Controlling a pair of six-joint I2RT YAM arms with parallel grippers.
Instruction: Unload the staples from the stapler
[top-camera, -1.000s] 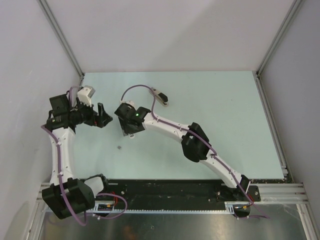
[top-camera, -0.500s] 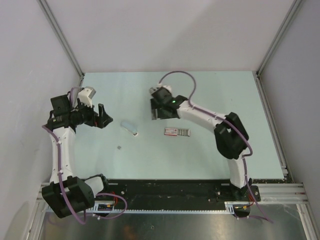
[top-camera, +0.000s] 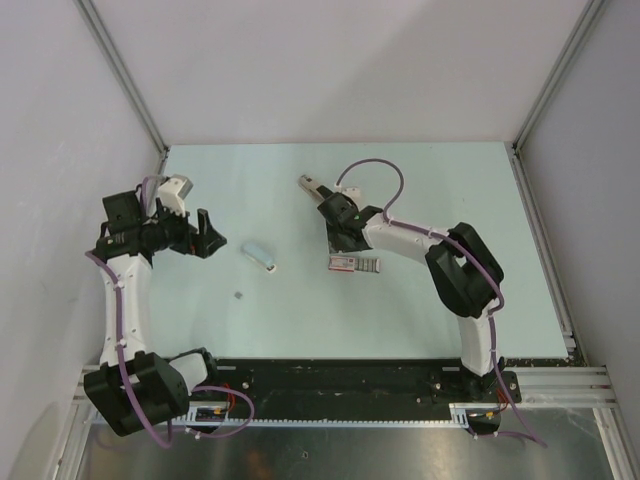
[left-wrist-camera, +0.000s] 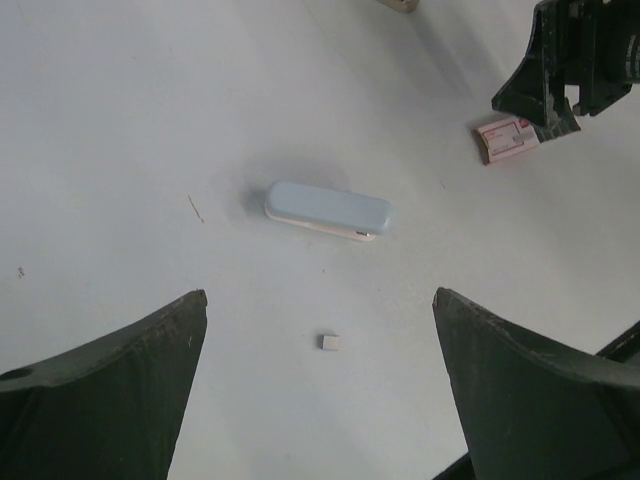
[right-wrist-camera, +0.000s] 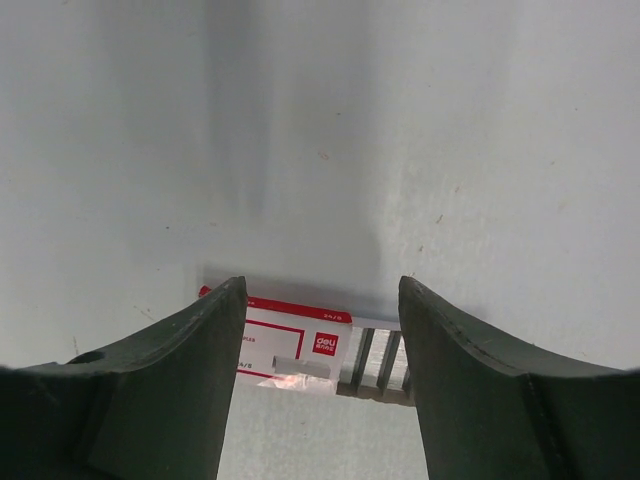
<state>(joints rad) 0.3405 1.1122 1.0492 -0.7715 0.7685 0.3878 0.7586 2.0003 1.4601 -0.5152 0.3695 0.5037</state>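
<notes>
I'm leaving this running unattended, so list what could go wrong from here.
1. The open right gripper hangs over the red-and-white box, whose grey strips stick out of one end; closing on it or nudging it could spill them.
2. The tiny staple piece lies loose near the stapler; the open left gripper might sweep it away, since its fingers are far bigger.

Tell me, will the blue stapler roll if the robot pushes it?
Probably not: the stapler lies flat on the table, so it should slide or spin. Its smooth rounded shell might slip when pinched. It looks small, so likely light.
</notes>
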